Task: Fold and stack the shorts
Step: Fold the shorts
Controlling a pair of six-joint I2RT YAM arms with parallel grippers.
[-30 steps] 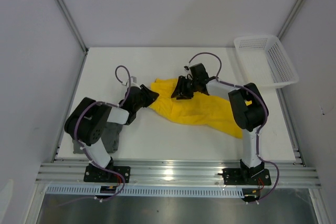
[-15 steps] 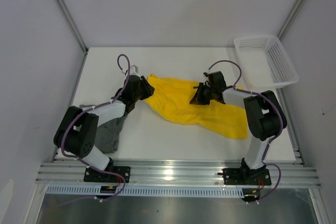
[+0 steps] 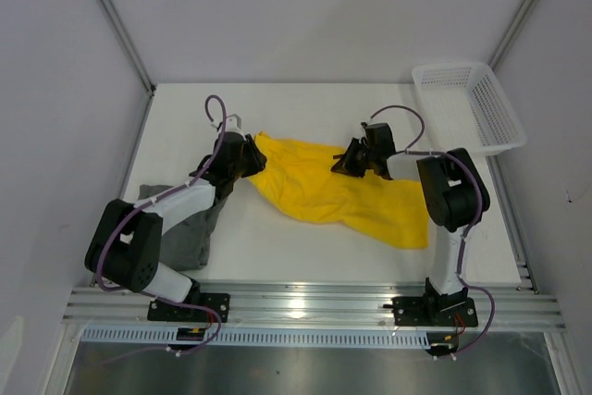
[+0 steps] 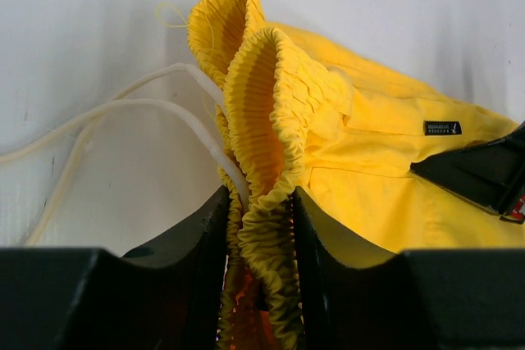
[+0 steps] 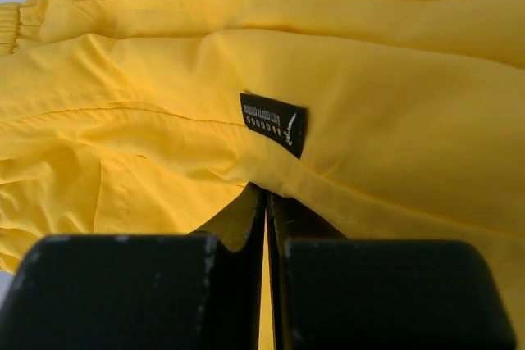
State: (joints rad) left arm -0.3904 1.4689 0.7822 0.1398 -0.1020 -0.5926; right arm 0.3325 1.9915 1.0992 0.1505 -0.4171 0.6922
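Observation:
The yellow shorts (image 3: 314, 190) lie spread across the middle of the table. My left gripper (image 3: 257, 162) is shut on their bunched elastic waistband (image 4: 258, 104) at the left end, and a pale drawstring (image 4: 139, 104) trails beside it. My right gripper (image 3: 345, 164) is shut on a fold of the same yellow cloth (image 5: 164, 63) at the far edge, just below a small dark tag (image 5: 273, 123). The dark grey shorts (image 3: 190, 233) lie crumpled at the near left, partly hidden under the left arm.
A white mesh basket (image 3: 472, 104) stands at the back right corner. White walls with metal posts close in the table on the left, right and back. The arm bases sit on a rail along the near edge.
The right gripper moved right along the far edge and closed on the yellow cloth. The left gripper lifted the waistband and shifted it slightly, and the shorts are spread about as wide as before.

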